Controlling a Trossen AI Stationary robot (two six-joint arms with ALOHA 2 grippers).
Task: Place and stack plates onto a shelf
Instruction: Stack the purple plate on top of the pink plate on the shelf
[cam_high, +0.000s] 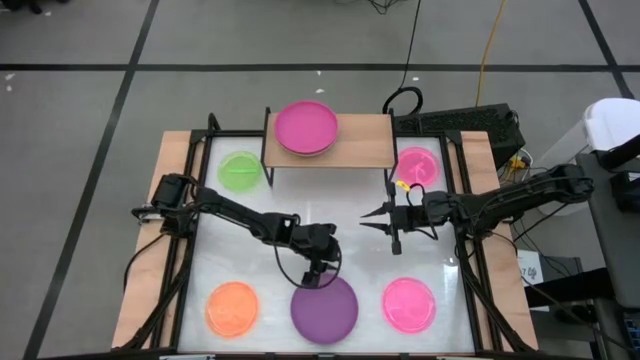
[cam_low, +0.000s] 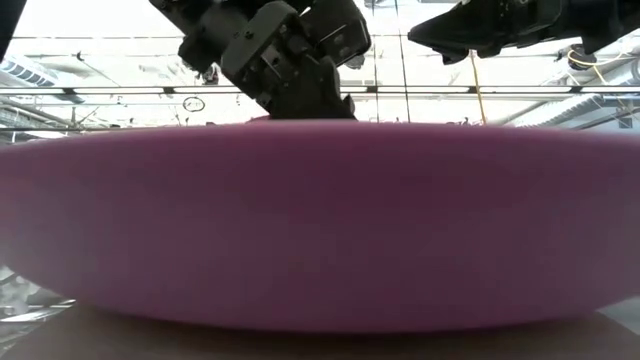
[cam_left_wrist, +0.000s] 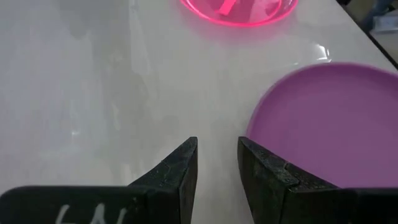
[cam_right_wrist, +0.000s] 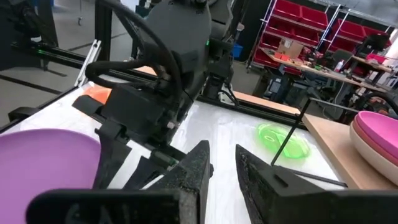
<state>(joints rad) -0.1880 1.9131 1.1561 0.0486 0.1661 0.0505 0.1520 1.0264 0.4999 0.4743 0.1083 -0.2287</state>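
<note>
The purple plate (cam_high: 324, 308) lies flat on the table near its near edge and fills the low view (cam_low: 320, 220). My left gripper (cam_high: 318, 275) hovers at the plate's far rim, pointing down, fingers a little open (cam_left_wrist: 217, 155); one finger stands just beside the rim (cam_left_wrist: 252, 130). My right gripper (cam_high: 372, 218) hangs mid-table, pointing toward the table's left, its fingers narrowly open (cam_right_wrist: 224, 162) and empty. The shelf (cam_high: 360, 150) stands at the far side and bears a magenta plate stack (cam_high: 306, 127). A green plate (cam_high: 240, 170) and a pink plate (cam_high: 418, 165) lie beside the shelf.
An orange plate (cam_high: 232, 307) lies left of the purple one and a pink plate (cam_high: 409, 303) lies right of it (cam_left_wrist: 239, 9). White tabletop shows between the plates. The black frame rails (cam_high: 190, 230) run along both sides. Cables and shelving stand beyond the table.
</note>
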